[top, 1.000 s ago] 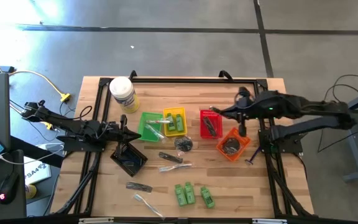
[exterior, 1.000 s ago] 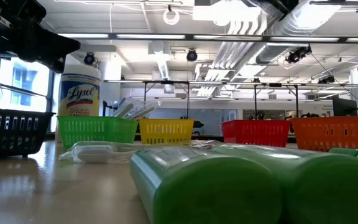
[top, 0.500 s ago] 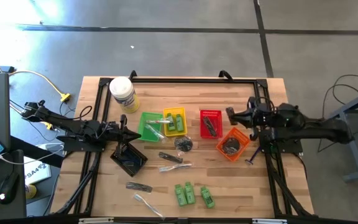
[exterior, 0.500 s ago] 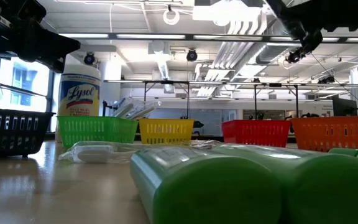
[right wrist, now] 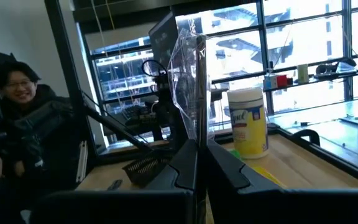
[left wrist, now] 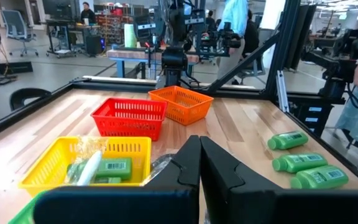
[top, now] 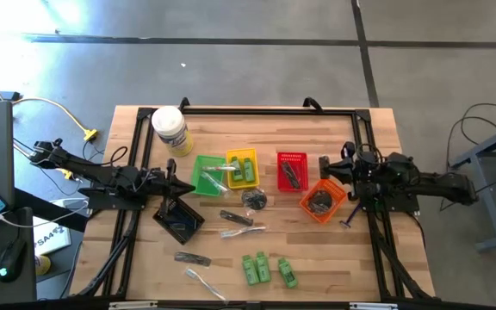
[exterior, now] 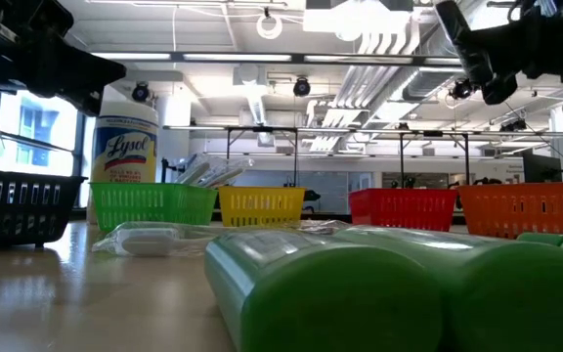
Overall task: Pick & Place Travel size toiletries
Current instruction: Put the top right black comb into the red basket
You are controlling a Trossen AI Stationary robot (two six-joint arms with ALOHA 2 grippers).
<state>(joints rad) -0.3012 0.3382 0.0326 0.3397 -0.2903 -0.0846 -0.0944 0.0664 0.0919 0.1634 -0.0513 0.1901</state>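
The wooden worktop holds five baskets in a row. Counting outward from the big white jar: one black basket below the jar, then one green basket, one yellow basket, one red basket and one orange basket, farthest from the jar.

The left gripper hangs just over the black basket. Its jaws are pressed together and hold nothing. The right gripper sits at the far side of the orange basket, well away from the jar. Its jaws are squeezed tight too, and a clear-wrapped stick stands up between them.

That wrapper looks thin and slippery. I think it could slide out and land on the wood or in the wrong basket if the arm swings fast.

Still loose on the wood, on the near side away from the jar: three green bottles, two black razor sticks, two more clear-wrapped sticks, and one dark round piece beside the yellow basket.
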